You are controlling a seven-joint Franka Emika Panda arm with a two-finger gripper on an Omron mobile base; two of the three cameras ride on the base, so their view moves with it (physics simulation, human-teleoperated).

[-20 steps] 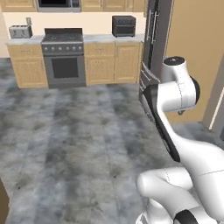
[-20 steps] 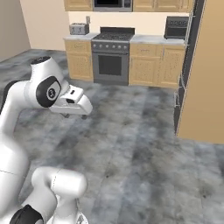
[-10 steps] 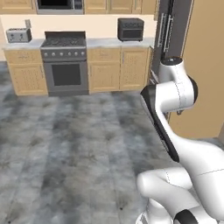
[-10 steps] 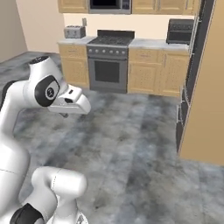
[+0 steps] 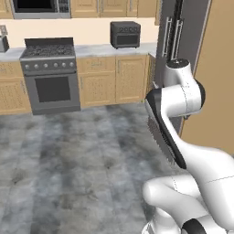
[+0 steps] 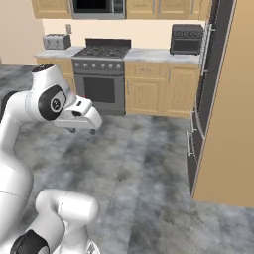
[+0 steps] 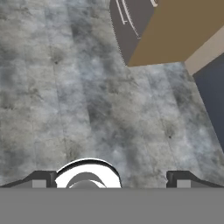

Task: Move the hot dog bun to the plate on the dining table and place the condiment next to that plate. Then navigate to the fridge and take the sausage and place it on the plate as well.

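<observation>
The fridge (image 5: pixel 183 41) is a tall grey steel unit with long vertical handles, standing ahead and to the right beside a tan side panel. It appears in the right base view as a dark front (image 6: pixel 211 84) with drawer handles low down. In the hand view its lower corner (image 7: pixel 131 30) lies at the top. My gripper (image 7: pixel 111 178) is open and holds nothing, pointing down at the grey floor. From the right base view the hand (image 6: pixel 77 119) hangs at mid height, well short of the fridge. The hot dog bun, plate, dining table, condiment and sausage are out of view.
A steel stove (image 5: pixel 48 77) sits between wood cabinets along the back wall. A black toaster oven (image 5: pixel 124 34) stands on the counter beside the fridge, and a toaster (image 6: pixel 55 41) is at the far left. Mottled grey floor (image 6: pixel 144 163) stretches ahead.
The whole picture has shifted: the base has driven forward, so the stove, cabinets and fridge now look closer and larger. The arm's pose is unchanged and the gripper has stayed open.
</observation>
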